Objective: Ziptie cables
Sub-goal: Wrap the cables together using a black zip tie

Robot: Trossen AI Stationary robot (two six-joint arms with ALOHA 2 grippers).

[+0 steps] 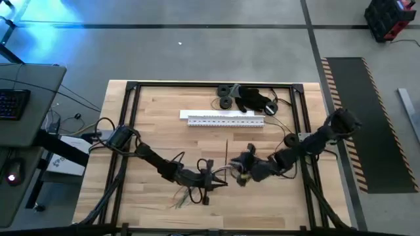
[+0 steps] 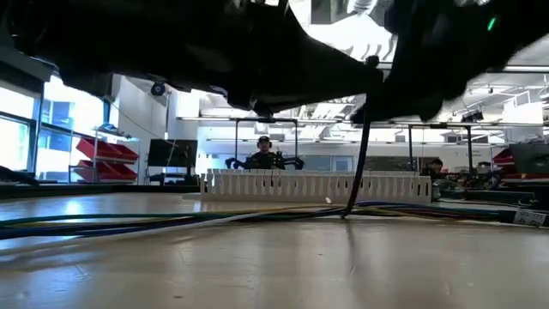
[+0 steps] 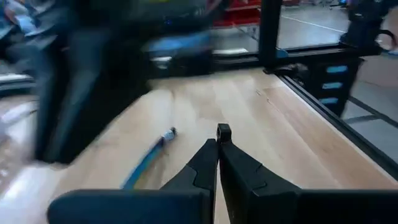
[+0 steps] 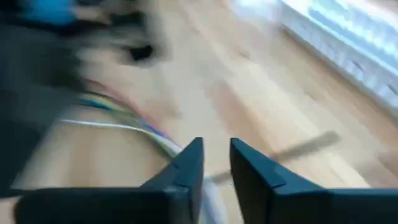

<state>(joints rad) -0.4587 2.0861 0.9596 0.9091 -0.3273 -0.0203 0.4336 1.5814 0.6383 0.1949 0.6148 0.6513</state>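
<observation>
High view: both arms meet near the middle of the wooden tabletop (image 1: 157, 111), the left pincer (image 1: 211, 181) clenched on a black zip tie, the right pincer (image 1: 240, 172) slightly parted, astride the cables (image 1: 226, 172). That bundle runs between the two pincers, at about 2 o'clock from the left one, and trails away toward 7 o'clock. A white slotted strip (image 1: 226, 118) lies at 12 o'clock, well apart.
</observation>
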